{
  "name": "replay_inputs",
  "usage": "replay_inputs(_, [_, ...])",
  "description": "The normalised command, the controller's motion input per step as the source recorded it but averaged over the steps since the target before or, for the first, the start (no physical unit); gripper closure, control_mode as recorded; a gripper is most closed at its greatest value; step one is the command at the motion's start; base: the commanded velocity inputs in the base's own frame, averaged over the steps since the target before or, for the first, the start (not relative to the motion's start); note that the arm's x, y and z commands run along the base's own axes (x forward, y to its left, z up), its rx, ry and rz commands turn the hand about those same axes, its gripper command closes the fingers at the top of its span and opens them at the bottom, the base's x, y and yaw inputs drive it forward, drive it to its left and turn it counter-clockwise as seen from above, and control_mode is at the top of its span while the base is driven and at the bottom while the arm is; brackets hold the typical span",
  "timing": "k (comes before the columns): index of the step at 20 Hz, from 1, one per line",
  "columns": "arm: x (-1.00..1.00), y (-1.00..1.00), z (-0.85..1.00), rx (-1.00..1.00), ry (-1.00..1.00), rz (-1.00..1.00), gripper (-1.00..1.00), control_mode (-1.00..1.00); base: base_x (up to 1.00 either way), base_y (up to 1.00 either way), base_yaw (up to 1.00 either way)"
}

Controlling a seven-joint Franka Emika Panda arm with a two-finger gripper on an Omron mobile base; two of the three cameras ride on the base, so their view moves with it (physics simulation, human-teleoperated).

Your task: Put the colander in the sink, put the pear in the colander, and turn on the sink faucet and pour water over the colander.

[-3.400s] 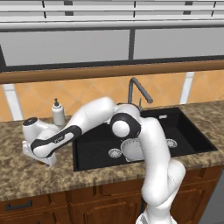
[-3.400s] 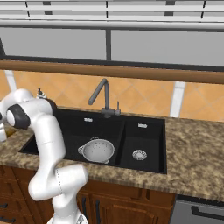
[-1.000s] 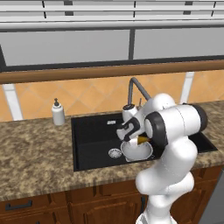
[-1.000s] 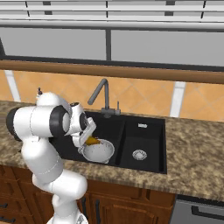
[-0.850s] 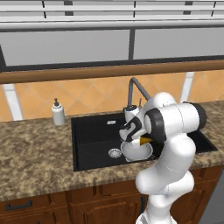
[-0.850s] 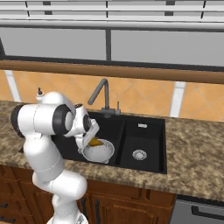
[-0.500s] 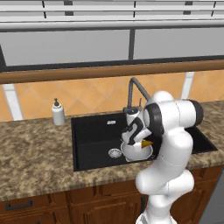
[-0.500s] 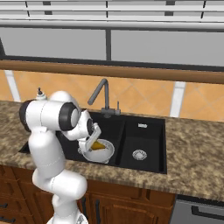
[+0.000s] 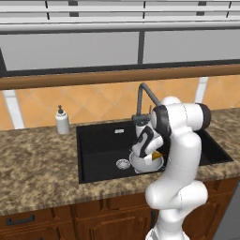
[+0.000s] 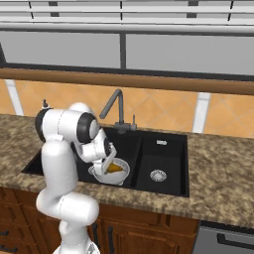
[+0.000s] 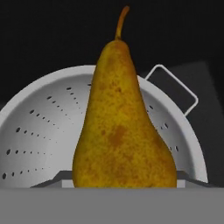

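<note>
The grey-white perforated colander (image 9: 140, 165) (image 10: 120, 176) sits in the wide basin of the black sink (image 9: 98, 140) (image 10: 163, 151). My gripper (image 9: 151, 153) (image 10: 111, 165) hangs just over its bowl, shut on the yellow-brown pear (image 9: 157, 154) (image 10: 116, 168). In the hand view the pear (image 11: 120, 131) stands stem-up across the middle, with the colander (image 11: 39, 127) and one of its handles right behind it. The dark sink faucet (image 9: 144, 92) (image 10: 114, 105) rises behind the basin. No water shows at its spout.
A white soap bottle (image 9: 62, 121) stands on the granite counter (image 9: 33, 164) left of the sink. The narrow basin with its silver drain (image 10: 158, 174) lies to the right. A wooden ledge and a window run along the back wall.
The hand with the pear has come down and a little rightward, closer over the colander. The colander has stayed in place.
</note>
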Motion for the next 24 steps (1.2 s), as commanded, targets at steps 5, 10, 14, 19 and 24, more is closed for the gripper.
replay_inputs(5, [0.16, 0.00, -0.38, 0.00, 0.00, 0.00, 1.00, -1.00, 0.00, 0.00, 0.00])
replay_inputs(10, [0.21, 0.00, -0.32, 0.00, 0.00, 0.00, 1.00, -1.00, 0.00, 0.00, 0.00])
replay_inputs(14, [0.19, 0.00, -0.34, 0.00, 0.00, 0.00, 1.00, -1.00, 0.00, 0.00, 0.00])
replay_inputs(19, [0.14, 0.01, -0.32, 0.00, 0.00, 0.00, -1.00, -1.00, 0.00, 0.00, 0.00])
replay_inputs(24, [-0.08, 0.00, -0.09, 0.00, -0.02, 0.00, -1.00, -1.00, 0.00, 0.00, 0.00])
